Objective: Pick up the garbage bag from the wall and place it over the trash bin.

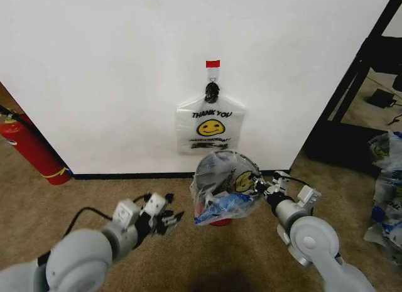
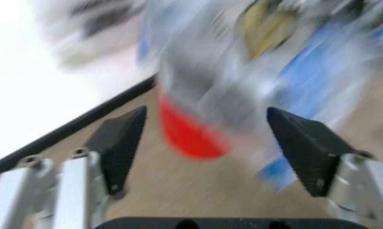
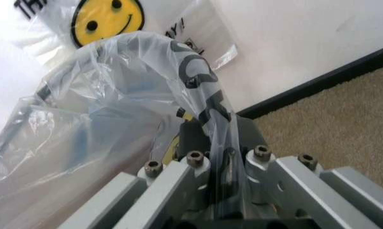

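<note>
Bare carpet left of the bin is free up to the extinguisher at the wall. Bag drapes over the bin, covering its mouth. Right of the bin: black rack and more bags crowd the floor.

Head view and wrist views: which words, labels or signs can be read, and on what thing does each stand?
"THANK YOU": on the bag hanging on the wall hook, above its yellow smiley.
Smaller black lines under that smiley: too small to read.
Black letters on the garbage bag pinched in the right claw: crumpled, unreadable.
</note>
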`<state>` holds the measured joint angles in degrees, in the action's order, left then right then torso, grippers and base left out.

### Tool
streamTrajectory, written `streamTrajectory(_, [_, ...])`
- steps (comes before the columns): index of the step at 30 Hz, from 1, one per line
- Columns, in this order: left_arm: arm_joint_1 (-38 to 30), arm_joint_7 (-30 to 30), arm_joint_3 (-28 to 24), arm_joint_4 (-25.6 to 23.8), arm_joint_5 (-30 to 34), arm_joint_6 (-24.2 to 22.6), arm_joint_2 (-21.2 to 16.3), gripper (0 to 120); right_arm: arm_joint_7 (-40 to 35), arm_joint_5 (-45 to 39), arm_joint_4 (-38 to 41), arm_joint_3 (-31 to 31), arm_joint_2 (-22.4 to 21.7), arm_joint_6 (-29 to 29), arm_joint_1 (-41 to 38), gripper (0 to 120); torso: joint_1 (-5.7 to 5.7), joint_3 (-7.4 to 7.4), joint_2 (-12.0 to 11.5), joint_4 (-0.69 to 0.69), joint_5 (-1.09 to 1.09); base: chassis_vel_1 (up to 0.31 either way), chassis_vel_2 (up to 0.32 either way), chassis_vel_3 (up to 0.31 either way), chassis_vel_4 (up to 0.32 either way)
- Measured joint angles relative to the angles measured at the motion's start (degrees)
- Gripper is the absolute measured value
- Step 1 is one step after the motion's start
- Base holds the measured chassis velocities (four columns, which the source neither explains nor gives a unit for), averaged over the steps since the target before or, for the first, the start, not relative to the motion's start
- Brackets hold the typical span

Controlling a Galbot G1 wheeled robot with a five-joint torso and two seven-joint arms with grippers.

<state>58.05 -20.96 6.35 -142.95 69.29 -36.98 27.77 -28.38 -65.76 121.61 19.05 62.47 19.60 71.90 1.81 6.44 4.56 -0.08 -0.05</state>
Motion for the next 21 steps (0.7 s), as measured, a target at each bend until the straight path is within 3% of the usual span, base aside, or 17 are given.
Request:
streamTrajectory(3, [-4.8, 1.0, -1.7, -0.5, 5.4, 0.0, 0.0, 93, 0.1, 0.1, -0.6, -1.5, -0.1, 0.1, -1.3, 1, 0.00, 0.00, 0.0, -0.03, 0.00, 0.000, 0.000, 0.000, 0.000])
streamTrajectory(6, [-11.0, 1.5, -5.6, -0.5, 8.9, -0.6, 1.1, 99, 0.7, 0.2, -1.5, -3.4, -0.1, 0.5, -2.7, 1, 0.00, 0.00, 0.0, 0.05, -0.01, 0.000, 0.000, 0.000, 0.000])
streamTrajectory(9, [-15.5, 1.5, -8.8, 0.6, 10.4, -1.1, 2.2, 100, 0.9, 0.3, -1.9, -4.2, -0.1, 0.6, -3.1, 1, 0.00, 0.00, 0.0, -0.03, -0.01, 0.000, 0.000, 0.000, 0.000])
streamTrajectory(14, [-21.9, 1.8, -15.5, 4.1, 11.8, -1.4, 4.3, 100, 1.4, 0.5, -2.0, -4.4, -0.1, 0.8, -2.8, 1, 0.00, 0.00, 0.0, -0.01, -0.02, 0.000, 0.000, 0.000, 0.000])
streamTrajectory(21, [-24.7, 2.3, -21.7, 7.5, 10.9, -1.7, 5.5, 98, 1.5, 0.5, -1.8, -4.2, -0.1, 0.8, -2.7, 1, 0.00, 0.00, 0.0, 0.01, -0.01, 0.000, 0.000, 0.000, 0.000])
